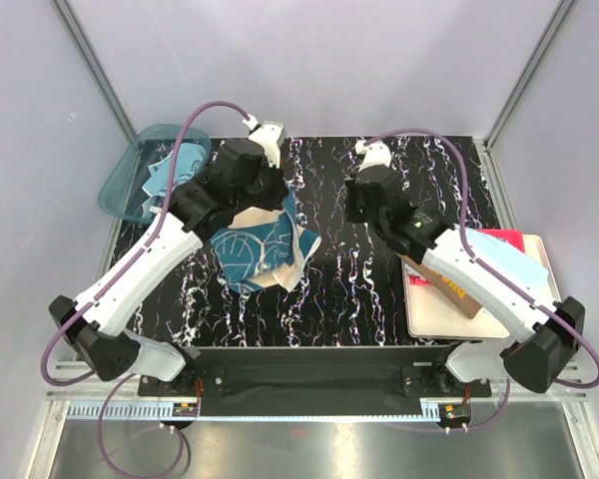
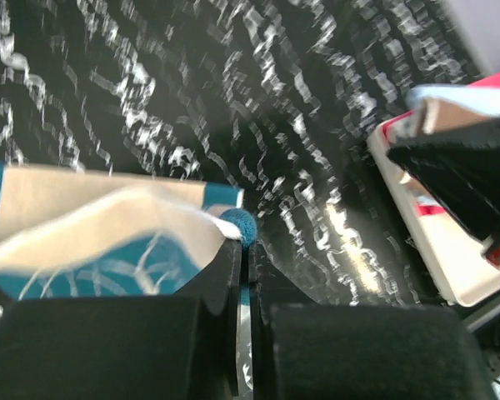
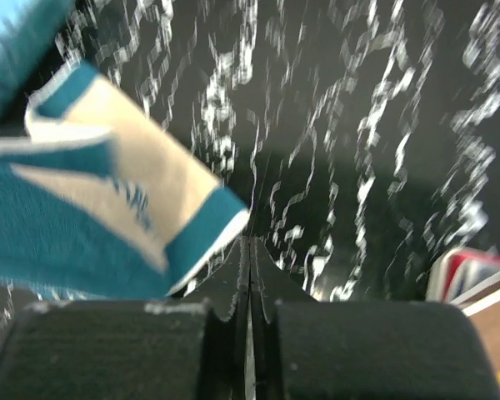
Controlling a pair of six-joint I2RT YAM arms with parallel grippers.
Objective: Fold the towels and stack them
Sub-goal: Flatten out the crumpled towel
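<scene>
**One teal towel out on the table, nipped by the left gripper; three towels on the tray; right gripper shut and empty.**

Count: one square teal towel with white line pattern lies crumpled and part folded on the black white-veined table, its cream underside showing. The left gripper has its fingers pressed together on a small tuck of the teal towel's edge. The right gripper has its fingers fully together with nothing seen between them, and a corner of the teal towel is well below its tips. One cream rectangular tray at the right holds three towels: a light blue towel, a red towel and a brown towel, all partly hidden by the right arm. One translucent teal plastic basket at far left holds pale blue cloths; I cannot tell how many.
</scene>
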